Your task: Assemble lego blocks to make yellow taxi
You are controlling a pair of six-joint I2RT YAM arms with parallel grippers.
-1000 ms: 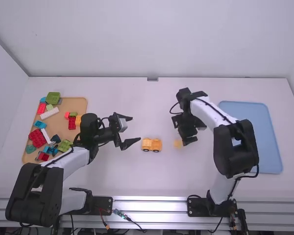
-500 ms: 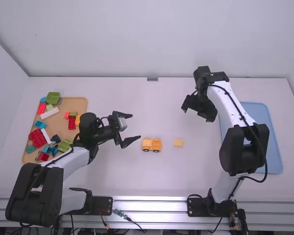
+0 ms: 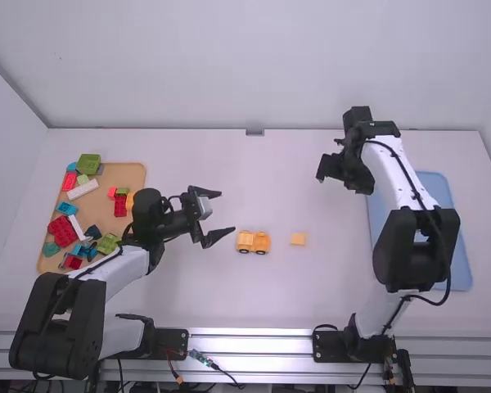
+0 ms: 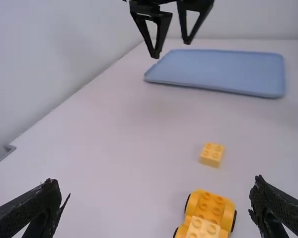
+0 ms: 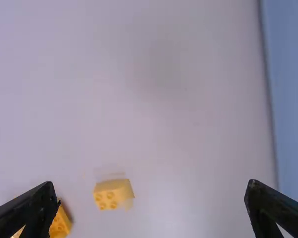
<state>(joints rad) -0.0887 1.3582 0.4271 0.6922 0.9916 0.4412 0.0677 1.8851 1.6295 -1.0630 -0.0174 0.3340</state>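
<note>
Two arms work at a smooth white table [image 3: 188, 286]. The right arm [image 3: 393, 176] folds up at its thick black elbow and stretches its glossy white link toward the far edge, past the far-left part of the blue tray; the left arm [image 3: 119, 270] lies lower, bent at the elbow, its wrist level and pointed at the middle of the table. Toward the table's right edge is the blue tray [image 3: 454, 266], flat, with rounded corners and a raised rim; by the left edge is a tan tray [image 3: 132, 176] heaped with studded plastic blocks [image 3: 63, 232] in red, green, blue, white and orange. The right gripper [image 3: 344, 185], matte black, hangs between the tray and the table's far middle with its fingers spread and nothing between them. The left gripper [image 3: 228, 214] is spread too, also empty, beside the part-built taxi [image 3: 253, 242]. That taxi stands upright on black round wheels near the table's middle, yellow-orange and studded, a paler block at its left end. Smallest is a loose square yellow block [image 3: 298, 239], four studs on top, just right of the taxi and apart from it. A second ago the right gripper was down beside this block; now it has drawn back toward the far right, while block, taxi and left arm are unmoved.
</note>
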